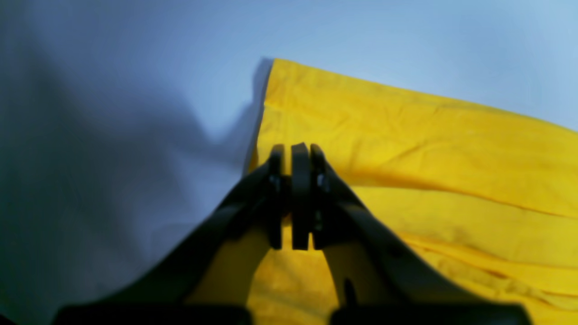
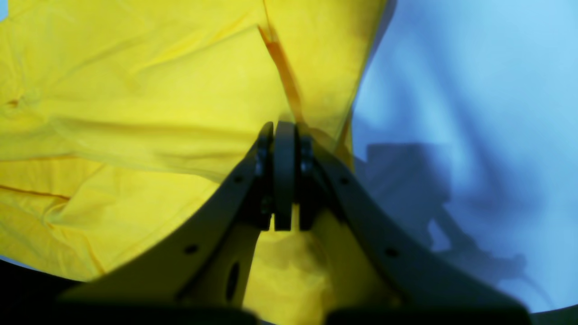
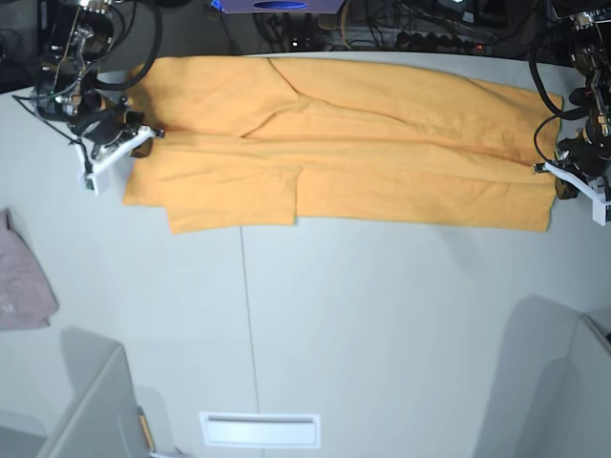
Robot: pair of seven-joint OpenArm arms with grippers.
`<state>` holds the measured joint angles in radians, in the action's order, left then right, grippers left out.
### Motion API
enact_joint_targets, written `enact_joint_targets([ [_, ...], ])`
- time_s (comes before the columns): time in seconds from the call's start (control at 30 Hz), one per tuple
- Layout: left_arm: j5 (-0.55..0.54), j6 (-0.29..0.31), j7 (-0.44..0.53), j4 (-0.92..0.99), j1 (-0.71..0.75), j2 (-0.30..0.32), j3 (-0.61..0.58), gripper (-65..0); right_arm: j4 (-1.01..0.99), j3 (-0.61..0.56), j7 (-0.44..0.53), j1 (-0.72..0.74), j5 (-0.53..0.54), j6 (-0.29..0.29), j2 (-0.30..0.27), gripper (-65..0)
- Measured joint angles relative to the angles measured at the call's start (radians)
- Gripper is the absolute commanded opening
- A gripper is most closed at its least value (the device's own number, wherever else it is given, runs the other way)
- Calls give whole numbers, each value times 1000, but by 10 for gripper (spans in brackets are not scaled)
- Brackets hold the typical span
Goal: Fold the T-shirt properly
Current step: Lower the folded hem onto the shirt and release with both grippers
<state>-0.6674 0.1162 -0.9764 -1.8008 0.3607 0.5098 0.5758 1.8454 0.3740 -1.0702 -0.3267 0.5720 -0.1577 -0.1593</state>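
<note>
The T-shirt [image 3: 344, 157] lies spread lengthwise along the far side of the table [image 3: 382, 324], with no lettering visible. A pink-grey cloth [image 3: 24, 281] sits well apart. Left gripper [image 1: 295, 151] and right gripper [image 2: 283, 131] appear pinched together on the shirt's opposite ends.

Both wrist views are blurred. T-shirt [image 3: 334, 153] lettering not discernible. Pink-grey cloth [image 3: 21, 286] cut by base view's left edge. Cloth between closed jaws not visible.
</note>
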Motion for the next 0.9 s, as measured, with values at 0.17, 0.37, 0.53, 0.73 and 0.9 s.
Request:
enact_joint_targets([
  [0.17, 7, 0, -6, 1, 13, 0, 0, -650, 0, 0, -30, 0, 0, 0, 0, -650],
  [0.37, 92, 0, -8, 0, 37, -6, -5, -650, 69, 102, -82, -6, 0, 0, 23, -302],
  [0.53, 117, 0, -5, -3, 37, -27, -5, -650, 108, 107, -121, 19, -5, 0, 39, -309],
  [0.73, 117, 0, -5, -5, 37, -36, -6, -650, 52, 12, -137, 133, 11, -6, 46, -309],
  [0.9, 115, 0, -4, -5, 36, -39, -6, -650, -87, 12, -139, 167, -12, -1, 35, -309],
])
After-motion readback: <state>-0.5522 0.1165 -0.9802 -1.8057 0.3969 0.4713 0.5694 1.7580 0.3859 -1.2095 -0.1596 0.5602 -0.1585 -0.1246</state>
